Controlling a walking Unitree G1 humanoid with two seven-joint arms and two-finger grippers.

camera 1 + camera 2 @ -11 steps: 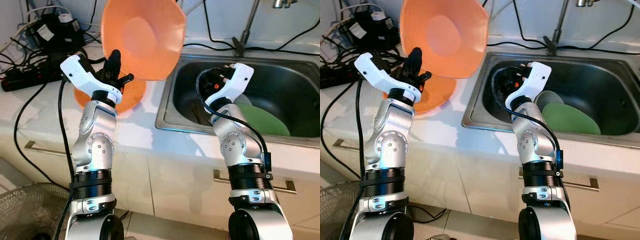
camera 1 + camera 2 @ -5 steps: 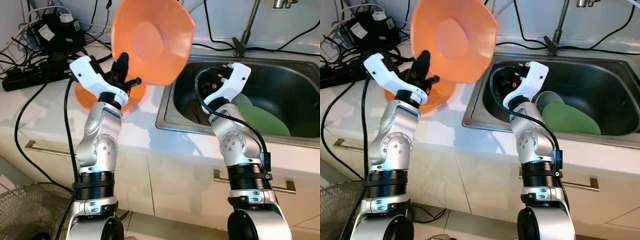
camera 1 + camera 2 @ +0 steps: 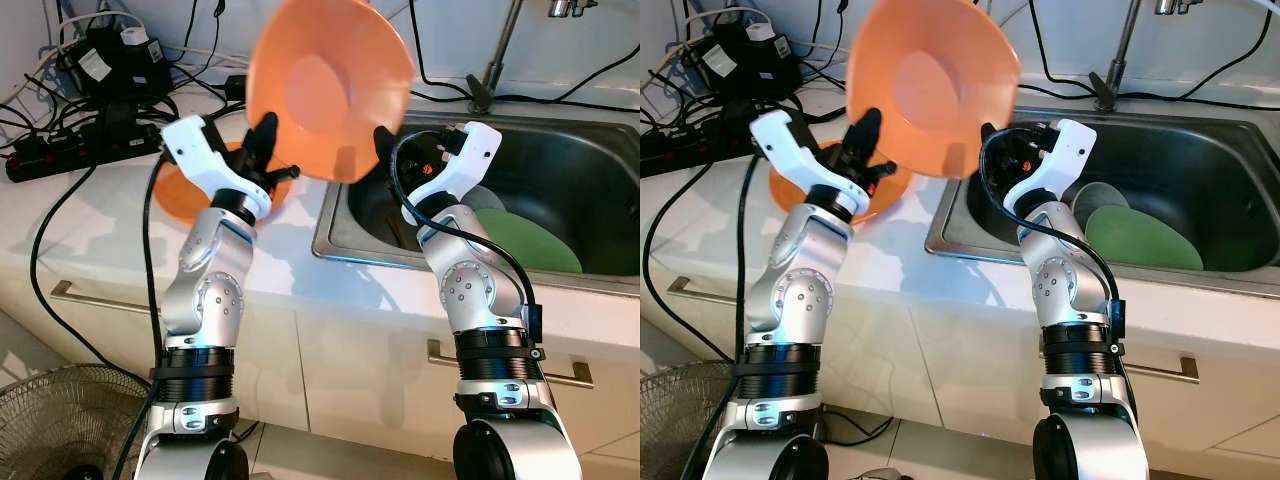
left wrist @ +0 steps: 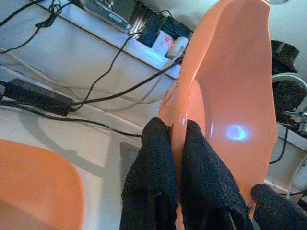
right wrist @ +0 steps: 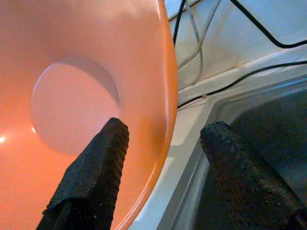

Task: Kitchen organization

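Left eye view: an orange bowl point(image 3: 330, 90) is being held tilted in the upper centre of the frame, its rim being pinched between the closed fingers of the left gripper point(image 4: 178, 143). The right gripper point(image 5: 163, 148) is being held spread apart around the bowl's opposite rim, at the left edge of the sink point(image 3: 590, 180). A second orange bowl point(image 3: 185, 195) is lying on the counter point(image 3: 80, 230), left of centre.

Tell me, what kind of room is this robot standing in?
Most likely a home kitchen: a steel sink with a green plate in it, a white counter over drawers, and an orange bowl.
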